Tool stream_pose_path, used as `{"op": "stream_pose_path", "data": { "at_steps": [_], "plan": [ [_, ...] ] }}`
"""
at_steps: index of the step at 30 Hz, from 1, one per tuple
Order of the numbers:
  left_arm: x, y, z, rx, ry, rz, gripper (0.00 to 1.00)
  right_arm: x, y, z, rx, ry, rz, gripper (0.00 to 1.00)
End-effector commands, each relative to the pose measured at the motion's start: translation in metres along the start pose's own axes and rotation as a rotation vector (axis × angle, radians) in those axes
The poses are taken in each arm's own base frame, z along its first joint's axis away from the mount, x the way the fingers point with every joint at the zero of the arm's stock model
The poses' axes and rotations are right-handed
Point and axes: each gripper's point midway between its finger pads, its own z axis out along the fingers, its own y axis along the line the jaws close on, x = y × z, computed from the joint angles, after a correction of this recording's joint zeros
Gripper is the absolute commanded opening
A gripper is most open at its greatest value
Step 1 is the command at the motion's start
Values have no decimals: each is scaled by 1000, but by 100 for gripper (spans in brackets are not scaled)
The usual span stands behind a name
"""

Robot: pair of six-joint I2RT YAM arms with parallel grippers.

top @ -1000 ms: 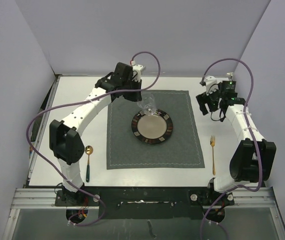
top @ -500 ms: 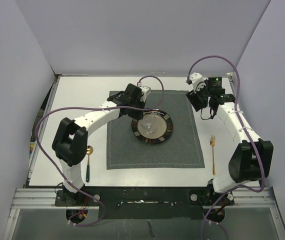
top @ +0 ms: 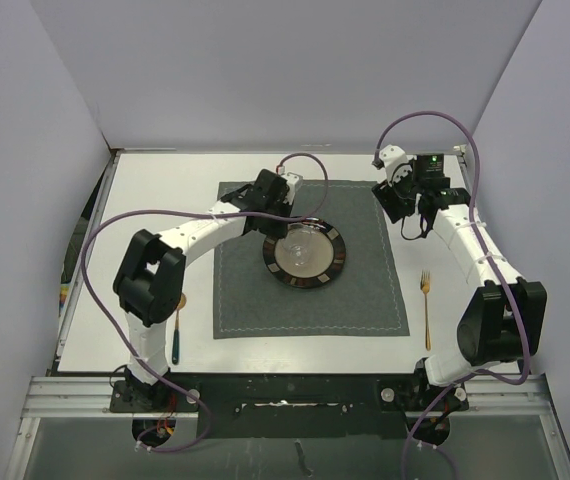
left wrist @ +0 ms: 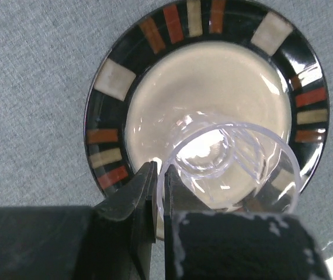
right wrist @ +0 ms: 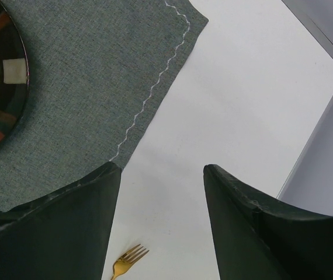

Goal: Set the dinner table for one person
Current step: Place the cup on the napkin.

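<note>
Clear glass [top: 303,242] over plate [top: 339,260], fork [top: 427,310] right

Nothing legible to note: no lettering, label, brand mark or number reads on the dinner table [top: 165,175], the placemat [top: 355,290] or the plate [top: 337,255], whose rim carries only plain coloured blocks.

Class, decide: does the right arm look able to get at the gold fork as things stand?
Probably yes: the fork lies uncovered on the table on that arm's side, and the right claw hangs open and empty.
</note>
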Motion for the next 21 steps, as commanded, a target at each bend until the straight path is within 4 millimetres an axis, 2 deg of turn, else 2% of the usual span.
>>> {"op": "stream_pose_path", "data": {
  "at_steps": [1,6,9,16,19,20,21],
  "plan": [
    [-34,-8,13,16,-100,-13,0,-17,-15,-19,68,-62,-15,60],
    [-41,-11,18,21,-108,-11,1,-16,-17,-20,76,-62,-18,63],
    [-45,-12,16,20,-119,-9,12,-17,-14,-19,65,-66,-18,70],
    [-49,-10,5,5,-132,10,33,-19,-12,-18,59,-68,-15,74],
    [-50,-10,1,2,-138,18,54,-20,-12,-19,57,-74,-7,72],
    [-50,-10,-1,2,-140,20,81,-20,-11,-19,53,-75,-4,71],
    [-51,-10,-2,0,-143,21,96,-21,-10,-19,51,-78,-1,71]
  ]
}}
